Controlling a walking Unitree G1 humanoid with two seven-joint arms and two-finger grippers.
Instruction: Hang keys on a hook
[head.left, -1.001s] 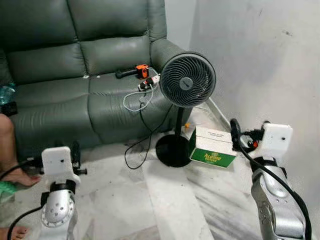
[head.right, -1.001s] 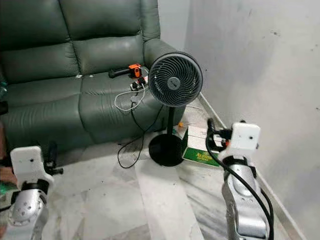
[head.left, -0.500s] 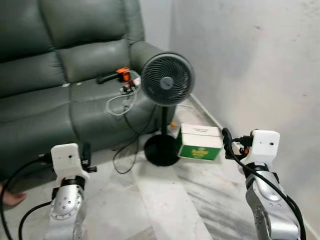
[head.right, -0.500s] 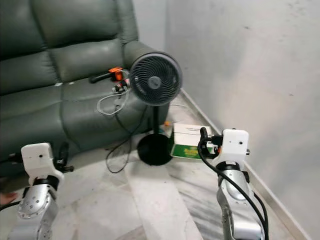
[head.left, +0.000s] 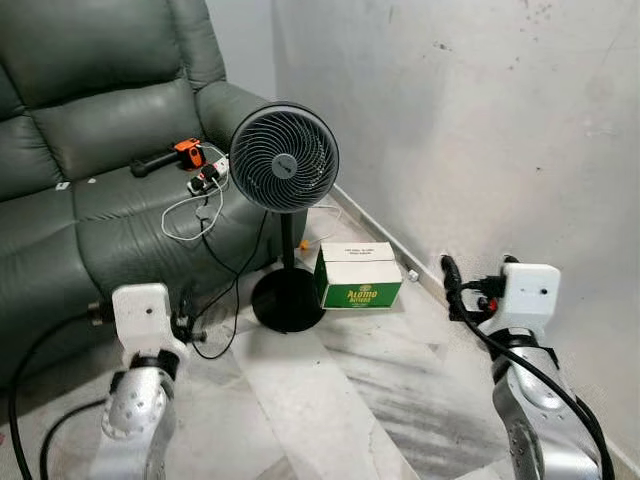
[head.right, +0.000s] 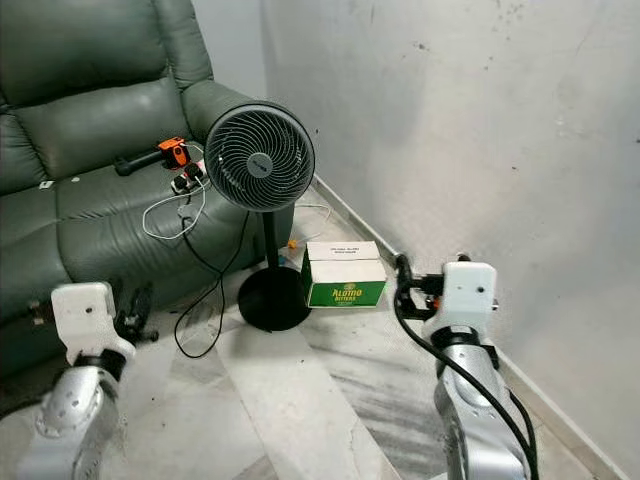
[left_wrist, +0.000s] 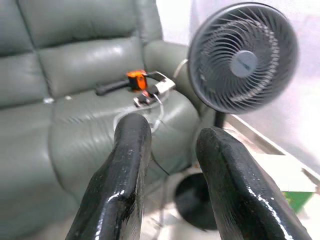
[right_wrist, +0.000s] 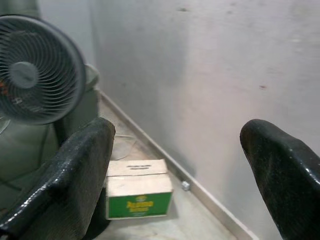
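left eye view: fan centre, box beside its base. left gripper narrowly parted, empty; right gripper spread wide, empty. keys, hook unsighted. judged step: searching; next, locate keys.

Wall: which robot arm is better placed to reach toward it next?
Right, probably. The right gripper is on the side of the wall, with its fingers wide apart and empty. The left gripper is over by the sofa, farther from the wall.
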